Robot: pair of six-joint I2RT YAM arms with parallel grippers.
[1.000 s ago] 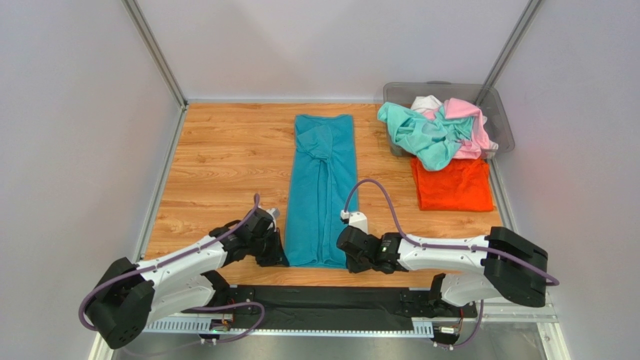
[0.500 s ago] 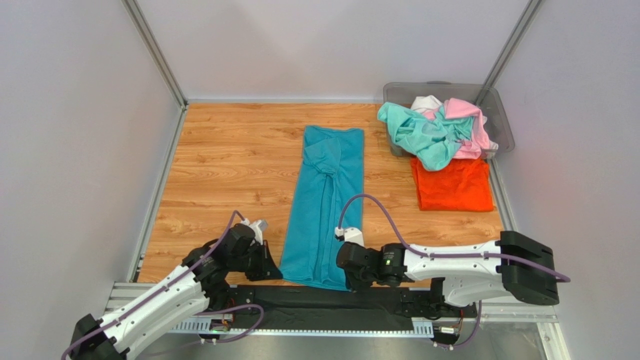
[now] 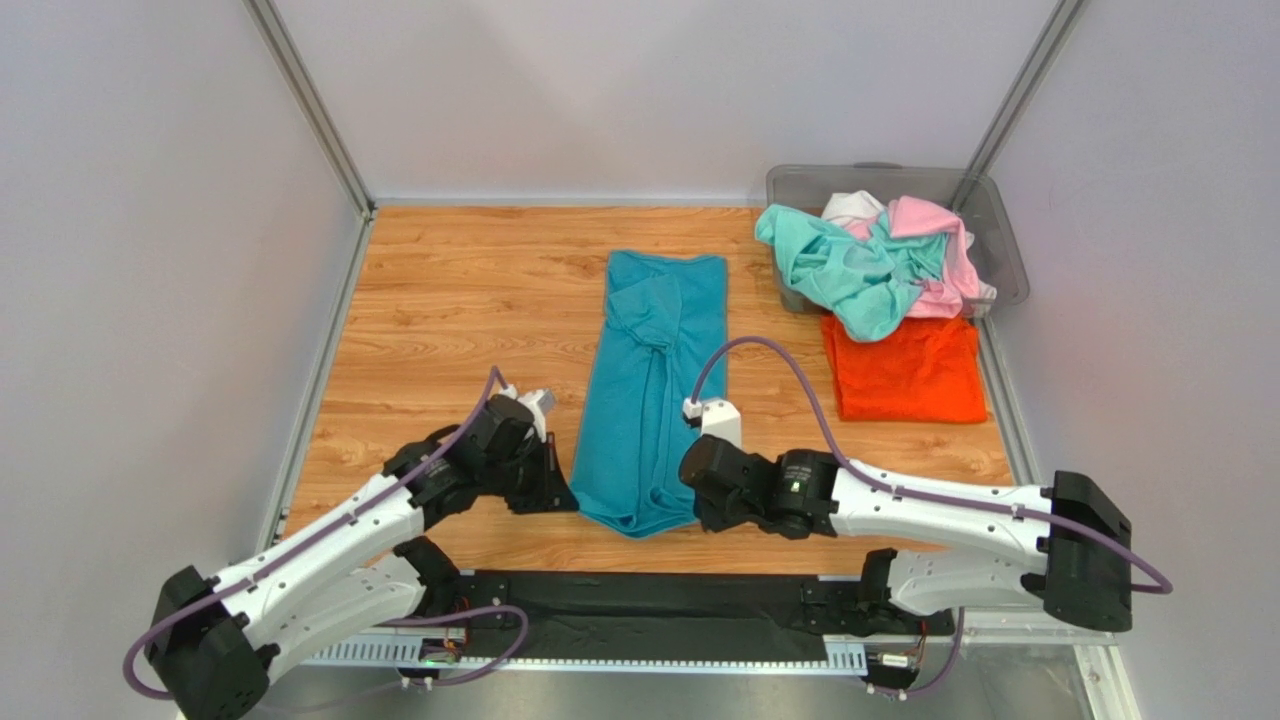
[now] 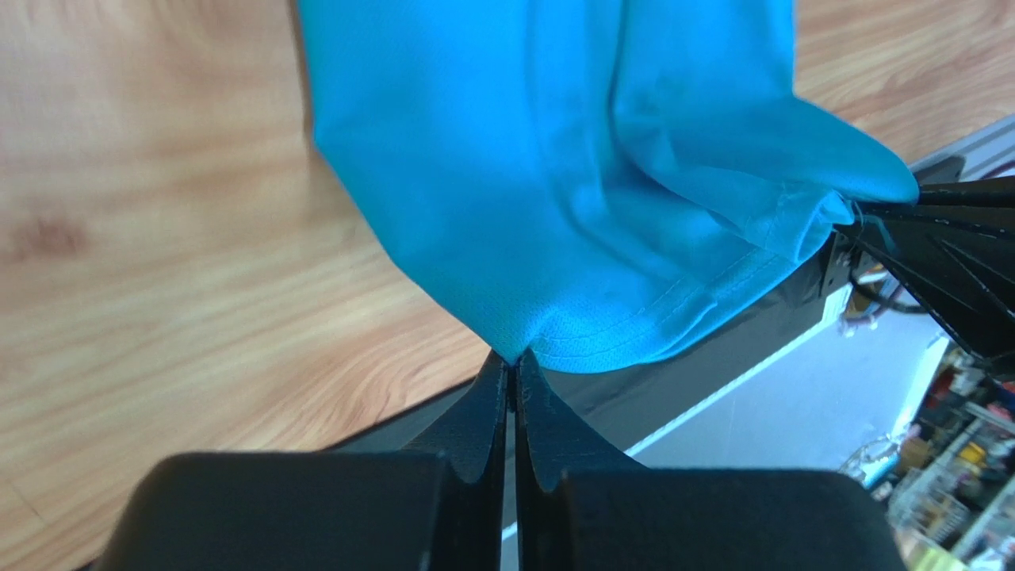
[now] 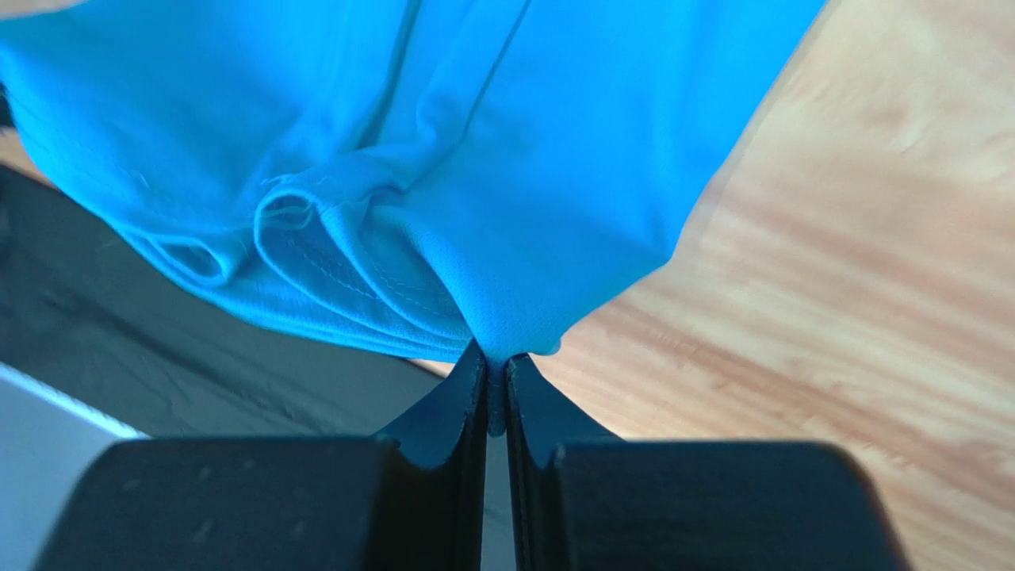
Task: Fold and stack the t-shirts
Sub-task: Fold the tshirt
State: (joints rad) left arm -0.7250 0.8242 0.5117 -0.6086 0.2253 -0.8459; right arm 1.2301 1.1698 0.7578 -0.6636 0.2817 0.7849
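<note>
The teal-blue t-shirt (image 3: pixel 654 383) lies as a long narrow strip down the middle of the table, its near hem lifted and bunched. My left gripper (image 3: pixel 564 495) is shut on the hem's left corner (image 4: pixel 524 339). My right gripper (image 3: pixel 699 503) is shut on the hem's right corner (image 5: pixel 506 333). The orange t-shirt (image 3: pixel 905 368) lies folded flat at the right. The mint-green (image 3: pixel 834 263), pink (image 3: pixel 939 248) and white (image 3: pixel 852 206) t-shirts are heaped in and over the grey bin (image 3: pixel 999 225).
Metal frame posts (image 3: pixel 308 105) stand at the back corners against white walls. A black strip (image 3: pixel 661 608) and a rail run along the table's near edge between the arm bases. Bare wood (image 3: pixel 451 330) lies left of the teal-blue shirt.
Both grippers first pulled the teal-blue shirt's near hem toward the table's near edge, then moved it back away from the edge, lifted. The hem now bunches between them.
</note>
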